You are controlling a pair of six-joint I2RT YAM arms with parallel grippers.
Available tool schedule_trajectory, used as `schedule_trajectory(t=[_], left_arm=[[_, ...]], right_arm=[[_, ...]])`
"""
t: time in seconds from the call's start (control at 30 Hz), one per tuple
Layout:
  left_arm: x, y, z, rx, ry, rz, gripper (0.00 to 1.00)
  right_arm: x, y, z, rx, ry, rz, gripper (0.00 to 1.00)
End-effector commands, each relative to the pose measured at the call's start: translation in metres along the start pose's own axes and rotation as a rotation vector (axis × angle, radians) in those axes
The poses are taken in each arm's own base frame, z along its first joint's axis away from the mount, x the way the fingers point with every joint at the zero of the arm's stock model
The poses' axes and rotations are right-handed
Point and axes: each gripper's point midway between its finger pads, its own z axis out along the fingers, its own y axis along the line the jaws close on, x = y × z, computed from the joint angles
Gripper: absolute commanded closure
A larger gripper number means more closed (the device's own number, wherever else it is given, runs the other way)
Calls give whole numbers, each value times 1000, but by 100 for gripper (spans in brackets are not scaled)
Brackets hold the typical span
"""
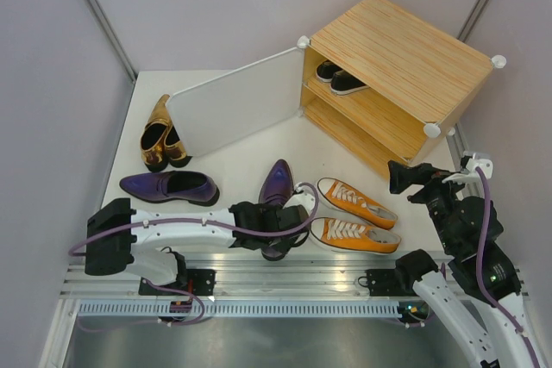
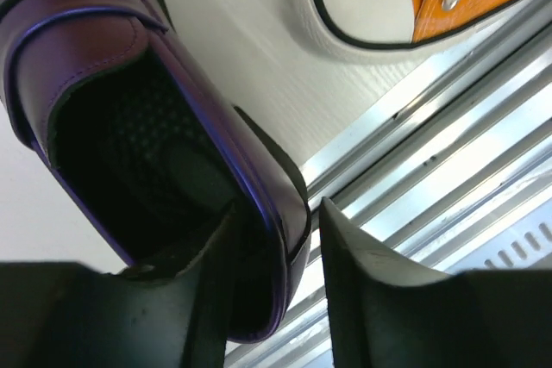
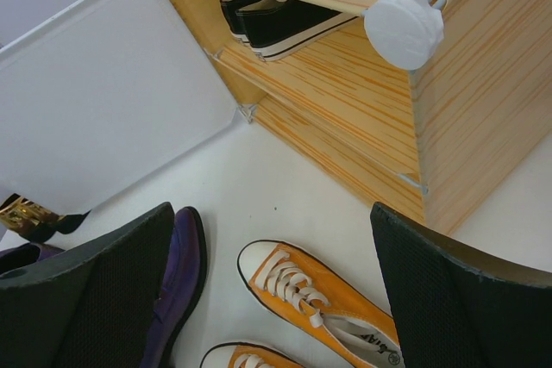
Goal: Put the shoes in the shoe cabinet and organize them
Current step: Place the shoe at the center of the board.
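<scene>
Top external: left gripper (image 1: pixel 289 228), reaching low, stands parted astride one purple loafer (image 1: pixel 278 183); right gripper (image 1: pixel 412 180) gapes.

Black sneakers (image 1: pixel 339 78), perhaps a pair, mostly hidden inside the cabinet (image 1: pixel 405 53)

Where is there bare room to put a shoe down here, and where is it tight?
Free: the lower shelf of the cabinet, the upper shelf right of the black sneakers, and the table between the open door and the orange sneakers. Crowded: the near edge, where the left gripper, a purple loafer and the orange sneakers bunch together.
</scene>
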Motion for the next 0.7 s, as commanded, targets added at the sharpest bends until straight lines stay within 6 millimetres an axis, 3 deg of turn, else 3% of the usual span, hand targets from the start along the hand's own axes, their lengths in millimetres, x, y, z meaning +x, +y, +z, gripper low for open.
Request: schedule_trajectory(t=[0.0, 0.2, 0.47, 0.67], left_arm=[[-33, -4, -3, -4, -134, -104, 49], [-33, 3, -19, 1, -171, -193, 24], [-35, 8, -63, 77, -225, -442, 20], [-7, 12, -63, 63, -141, -582, 14]], right_arm=[[-1, 2, -3, -17, -4, -14, 2], [1, 1, -1, -13, 2, -21, 2], [4, 5, -1, -36, 9, -19, 2], [8, 4, -2, -42, 12, -14, 2]])
